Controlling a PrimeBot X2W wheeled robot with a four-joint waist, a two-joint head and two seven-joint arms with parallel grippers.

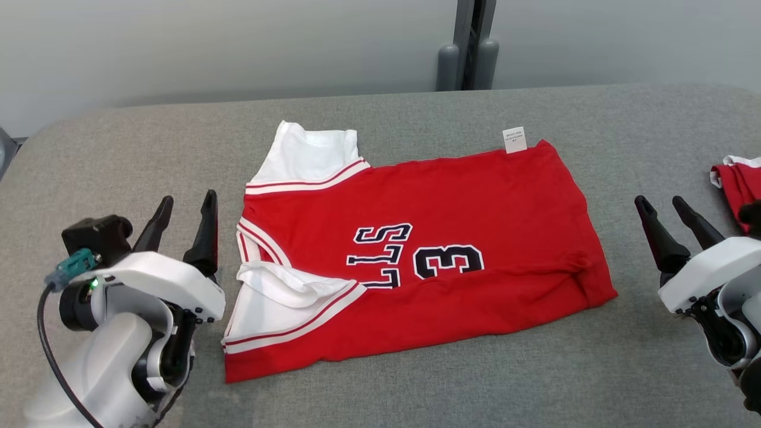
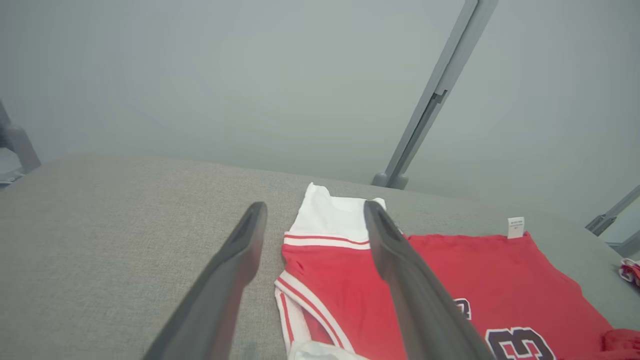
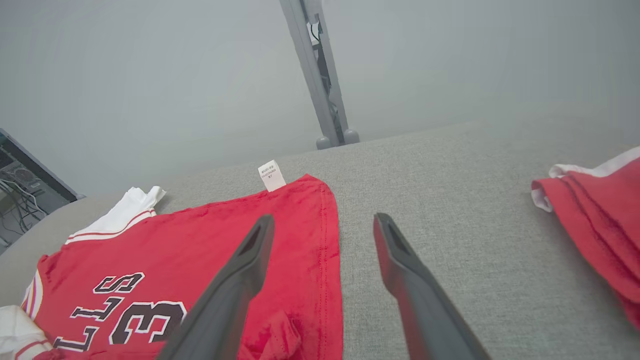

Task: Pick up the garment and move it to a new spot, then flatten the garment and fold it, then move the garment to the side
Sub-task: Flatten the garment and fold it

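The red jersey (image 1: 475, 196) lies folded over in the middle of the grey counter (image 1: 380, 392), with its white shoulder parts toward the left edge. The left hand (image 1: 188, 199) is just beside the jersey's left side, fingers spread, holding nothing. The right hand (image 1: 660, 202), near the counter's right edge, is likewise spread and empty, apart from the jersey.

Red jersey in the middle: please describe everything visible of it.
The jersey is red and sleeveless, with white-and-red striped trim and white inside showing at the left end. Dark white-edged letters and a 3 are printed on it, partly cut by a fold. A white tag sticks out at the far edge. It lies flat, neck toward the robot's left, wrinkled near the right hem, touching only the grey surface.
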